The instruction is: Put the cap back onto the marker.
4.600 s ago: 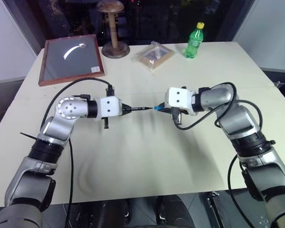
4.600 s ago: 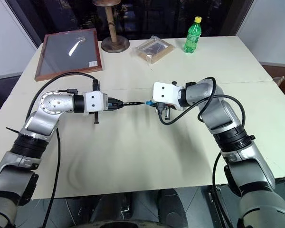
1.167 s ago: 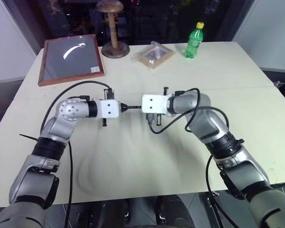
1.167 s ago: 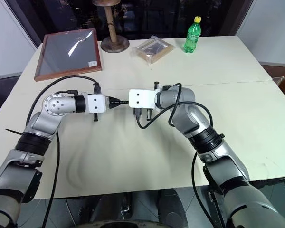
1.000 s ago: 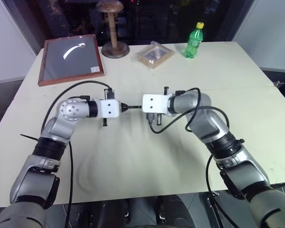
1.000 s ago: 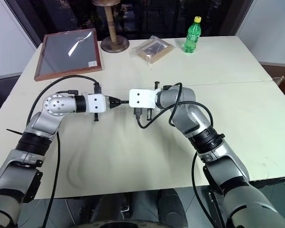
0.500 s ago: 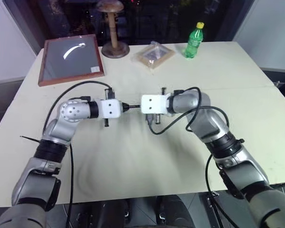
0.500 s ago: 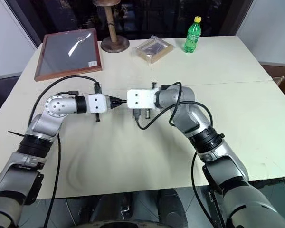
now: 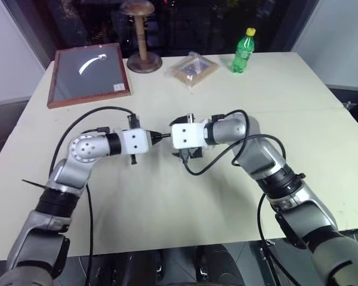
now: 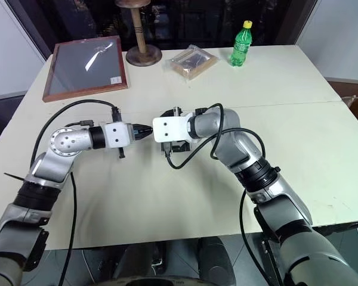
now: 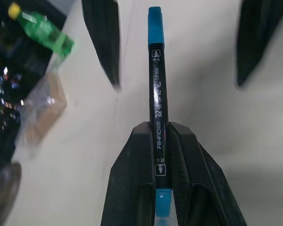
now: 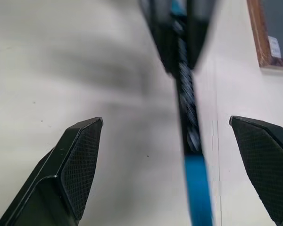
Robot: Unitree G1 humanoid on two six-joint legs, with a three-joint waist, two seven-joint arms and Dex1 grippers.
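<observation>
I am looking down over a pale, smooth table [image 9: 185, 208] with both arms meeting near its middle. My left gripper [image 11: 156, 141] is clamped on the marker [image 11: 157, 94], a thin black stick with white print along its barrel; its two black fingers [image 11: 132, 179] press against the barrel from either side, with a light blue end showing behind them at the wrist. The cap [image 11: 154, 26], a short bright blue cylinder, sits on the far end of the marker, in line with the barrel. My right gripper [image 12: 179, 160] faces the left one, and its textured black fingers [image 12: 80, 160] stand wide apart on either side of the capped end without touching it; in the right wrist view the blue cap runs up the gap between them, well clear of both. In the head views the two white wrist blocks sit almost nose to nose above the table, the marker bridging the short space between them [image 9: 161, 136]. Along the far edge of the table lies a flat wooden-framed tray [image 9: 55, 95] with a dark glossy face and a small white label. Beside it stands a turned wooden stand [image 9: 139, 36] on a round base, then a clear crinkled plastic packet [image 9: 194, 68] holding something brown, and an upright green plastic bottle [image 9: 244, 52] with a yellow lid.
</observation>
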